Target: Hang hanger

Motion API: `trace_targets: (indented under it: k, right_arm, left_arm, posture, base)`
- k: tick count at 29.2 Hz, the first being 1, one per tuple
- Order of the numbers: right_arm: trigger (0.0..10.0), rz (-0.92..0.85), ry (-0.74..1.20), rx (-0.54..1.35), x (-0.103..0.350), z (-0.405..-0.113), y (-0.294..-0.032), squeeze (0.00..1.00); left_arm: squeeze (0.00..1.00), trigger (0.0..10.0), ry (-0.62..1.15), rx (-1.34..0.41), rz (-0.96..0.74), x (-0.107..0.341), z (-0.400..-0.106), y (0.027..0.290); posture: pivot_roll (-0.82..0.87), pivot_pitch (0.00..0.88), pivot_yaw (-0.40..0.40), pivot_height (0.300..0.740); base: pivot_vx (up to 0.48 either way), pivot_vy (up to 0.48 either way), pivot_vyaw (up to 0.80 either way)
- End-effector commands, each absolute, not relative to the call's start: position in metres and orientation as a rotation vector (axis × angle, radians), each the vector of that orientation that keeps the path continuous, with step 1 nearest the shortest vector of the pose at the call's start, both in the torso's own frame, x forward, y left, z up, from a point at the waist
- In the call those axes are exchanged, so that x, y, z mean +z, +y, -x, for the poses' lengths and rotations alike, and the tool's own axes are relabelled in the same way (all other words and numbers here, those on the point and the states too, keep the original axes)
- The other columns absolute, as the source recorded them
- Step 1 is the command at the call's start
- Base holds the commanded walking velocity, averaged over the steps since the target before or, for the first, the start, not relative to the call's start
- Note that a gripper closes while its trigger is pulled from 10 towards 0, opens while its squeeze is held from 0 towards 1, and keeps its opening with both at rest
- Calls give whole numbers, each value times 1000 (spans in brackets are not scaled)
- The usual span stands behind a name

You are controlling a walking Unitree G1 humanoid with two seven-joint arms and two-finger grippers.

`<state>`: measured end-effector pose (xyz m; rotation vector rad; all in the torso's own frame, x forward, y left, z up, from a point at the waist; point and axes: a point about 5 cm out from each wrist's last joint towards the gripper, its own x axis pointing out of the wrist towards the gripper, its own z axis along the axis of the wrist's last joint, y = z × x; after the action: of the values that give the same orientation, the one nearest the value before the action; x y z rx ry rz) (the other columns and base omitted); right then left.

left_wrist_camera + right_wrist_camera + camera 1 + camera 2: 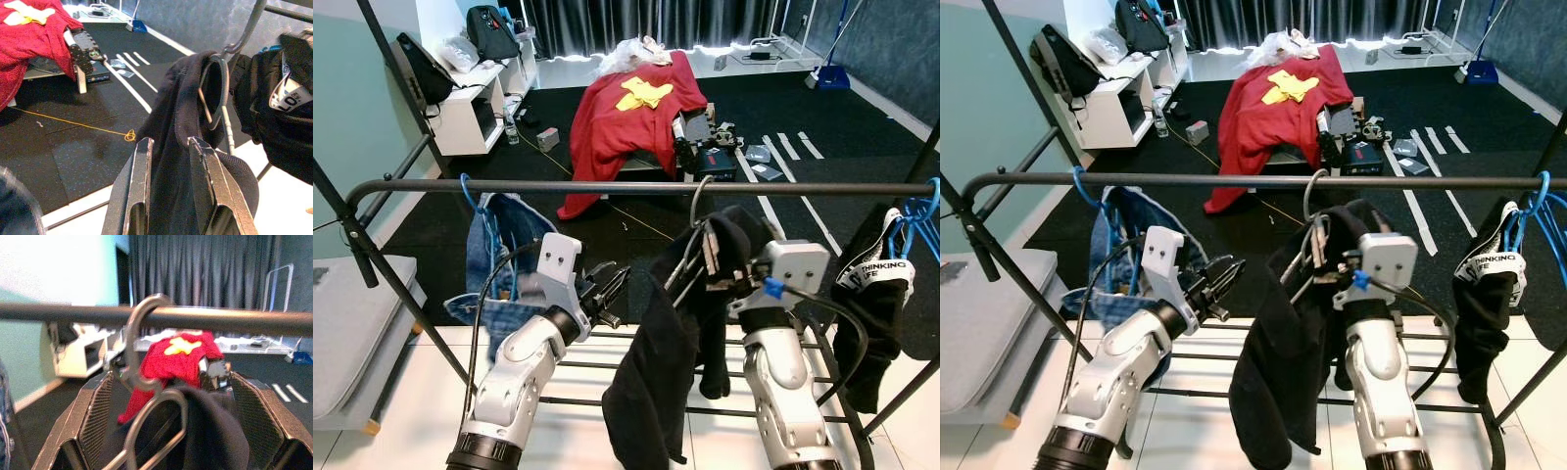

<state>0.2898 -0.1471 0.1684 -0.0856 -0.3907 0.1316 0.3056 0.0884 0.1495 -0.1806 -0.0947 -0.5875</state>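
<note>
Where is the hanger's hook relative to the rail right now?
In the left eye view the grey hook is looped over the black rail near its middle, between the jeans on the left and the right gripper just below it.

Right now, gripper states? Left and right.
Left gripper: open, empty, beside the black garment.
Right gripper: fingers either side of the hanger at the rail; grip cannot be told.

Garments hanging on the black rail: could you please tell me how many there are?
3. Blue jeans at the rail's left end, a black garment on the silver hanger mid-rail by the right gripper, and a black printed one at the right end. More may hang out of frame.
</note>
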Motion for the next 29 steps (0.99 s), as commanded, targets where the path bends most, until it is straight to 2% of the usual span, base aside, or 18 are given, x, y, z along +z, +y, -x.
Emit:
trace_targets:
  k: [1, 10, 13, 20, 29]
  right_arm:
    - [10000, 124, -326, 162, 161, -292, -143, 0]
    - [10000, 180, -249, 162, 158, -312, -144, 0]
    - [10000, 179, -228, 164, 168, -332, -149, 0]
    - [10000, 117, -145, 229, 184, -358, -149, 0]
    - [10000, 98, -60, 300, 187, -369, -143, 0]
  left_arm:
    - [0, 10000, -75, -591, 163, 146, -306, 91]
    - [0, 10000, -77, -591, 162, 145, -306, 90]
    - [0, 10000, -85, -571, 164, 146, -307, 95]
    - [0, 10000, -93, -554, 157, 150, -311, 99]
    - [0, 10000, -88, -558, 154, 149, -310, 99]
  posture:
    - [55, 43, 80, 740]
    - [62, 18, 61, 740]
    - [72, 6, 54, 740]
    - [84, 7, 51, 740]
    - [87, 12, 53, 740]
  base:
    - [0, 0, 0]
    - [0, 0, 0]
    - [0, 0, 0]
    - [0, 0, 0]
    - [0, 0, 0]
